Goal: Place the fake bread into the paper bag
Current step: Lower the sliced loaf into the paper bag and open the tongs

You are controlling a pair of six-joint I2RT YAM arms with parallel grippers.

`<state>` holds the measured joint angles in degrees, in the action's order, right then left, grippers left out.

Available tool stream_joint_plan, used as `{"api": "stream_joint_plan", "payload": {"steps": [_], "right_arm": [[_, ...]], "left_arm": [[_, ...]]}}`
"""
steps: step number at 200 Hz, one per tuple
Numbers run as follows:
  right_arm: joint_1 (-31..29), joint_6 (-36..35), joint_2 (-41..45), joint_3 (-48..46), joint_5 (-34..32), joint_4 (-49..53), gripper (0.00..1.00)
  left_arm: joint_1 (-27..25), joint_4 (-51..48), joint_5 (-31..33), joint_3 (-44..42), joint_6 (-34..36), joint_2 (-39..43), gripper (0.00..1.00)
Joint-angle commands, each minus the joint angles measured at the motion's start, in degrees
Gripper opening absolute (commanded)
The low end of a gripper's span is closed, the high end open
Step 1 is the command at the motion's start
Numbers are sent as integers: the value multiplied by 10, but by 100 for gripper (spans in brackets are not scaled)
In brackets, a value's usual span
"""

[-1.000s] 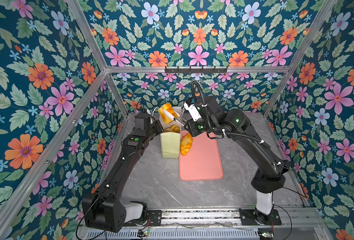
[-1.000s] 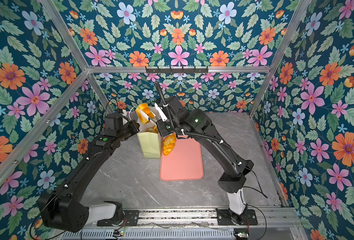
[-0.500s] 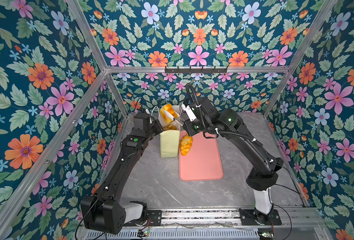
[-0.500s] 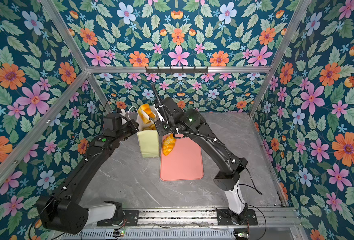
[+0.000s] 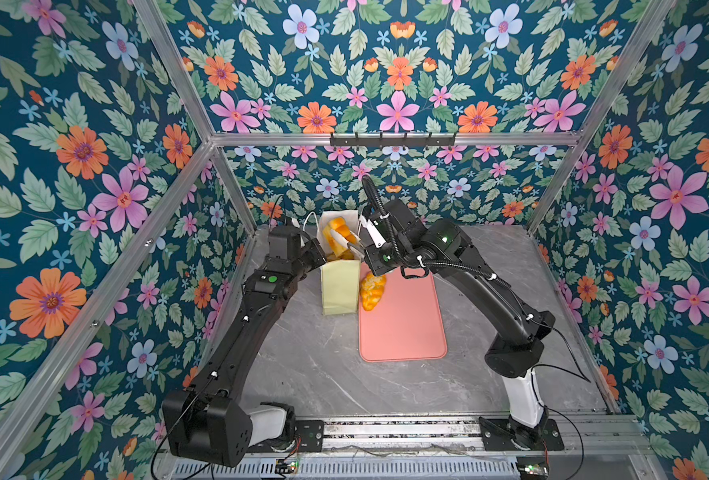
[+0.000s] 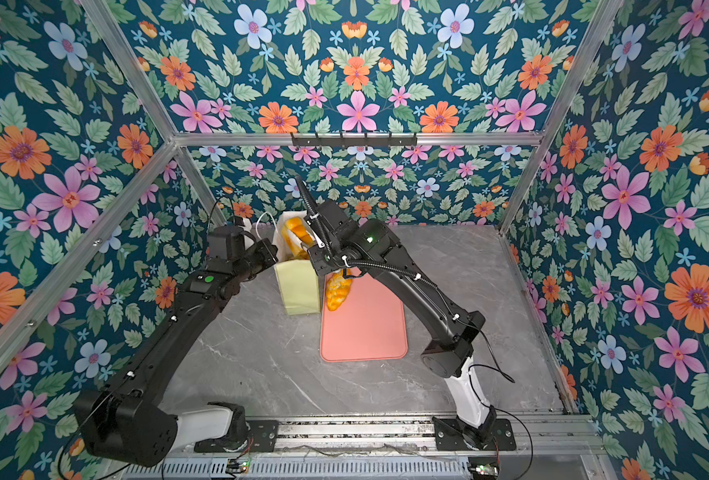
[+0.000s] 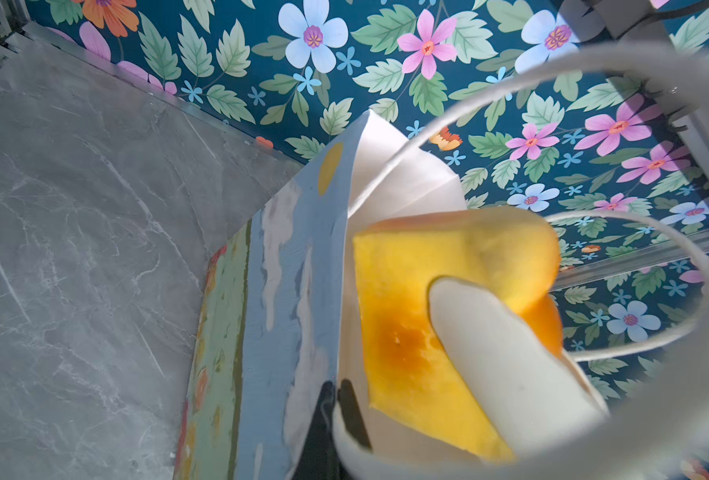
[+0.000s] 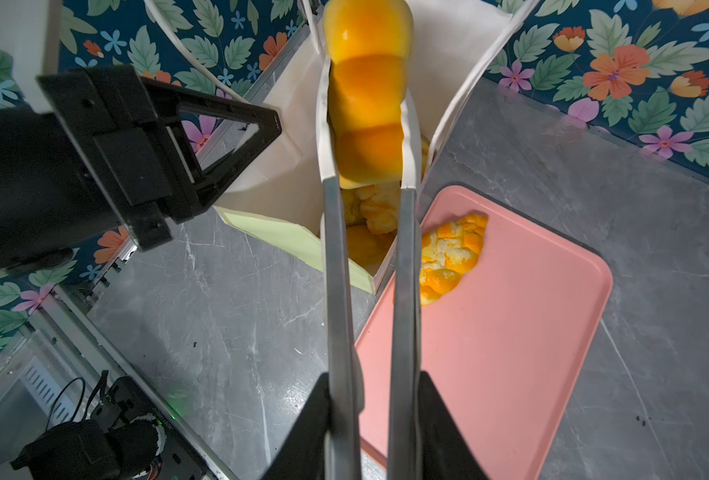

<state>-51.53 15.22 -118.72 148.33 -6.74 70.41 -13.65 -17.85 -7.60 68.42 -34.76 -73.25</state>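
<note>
Right gripper (image 8: 367, 137) is clamped on the loaf (image 8: 365, 83), one pale finger down each long side. The loaf's long axis runs in line with the fingers, and its far end pokes past the tips. It hangs in the bag's (image 8: 269, 232) open mouth against the white inside. More pastries (image 8: 375, 208) are piled below it in the bag.

Left gripper (image 7: 338, 409) is shut on the bag's rim, one black finger on each side of the wall. A white cord handle (image 7: 490, 99) loops right in front of that camera.

In both top views the bag (image 5: 340, 286) stands upright at 11 o'clock on the table (image 5: 323, 365), touching the pink tray's (image 5: 402, 328) 9 o'clock edge. The braid (image 5: 371, 291) lies at the tray's 11 o'clock corner, just beside the bag, with its long axis running 12 to 6.

The table is grey marble. Floral walls (image 6: 357, 104) on an aluminium frame close in the sides and back.

Against a second ago, my right wrist has slid toward 9 o'clock, closer over the bag. The loaf has moved lower into the bag's mouth. The bag, braid and tray sit where they were, and the left grip is unchanged.
</note>
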Motion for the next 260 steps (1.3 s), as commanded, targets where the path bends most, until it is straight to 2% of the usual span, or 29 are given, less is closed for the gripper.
{"api": "stream_joint_plan", "payload": {"steps": [1, 114, 159, 203, 260], "right_arm": [[-1, 10, -11, 17, 4, 11, 31], [-1, 8, -40, 31, -1, 19, 33], [-1, 6, -47, 41, 16, 19, 35], [-6, -25, -41, 43, 21, 20, 39], [-6, -33, -22, 45, 21, 22, 40]], "left_arm": [[0, 21, 3, 0, 12, 0, 0], [1, 9, 10, -1, 23, 11, 0], [0, 8, 14, -3, 22, 10, 0], [1, 8, 13, -3, 20, 7, 0], [1, 8, 15, -6, 18, 7, 0]]}}
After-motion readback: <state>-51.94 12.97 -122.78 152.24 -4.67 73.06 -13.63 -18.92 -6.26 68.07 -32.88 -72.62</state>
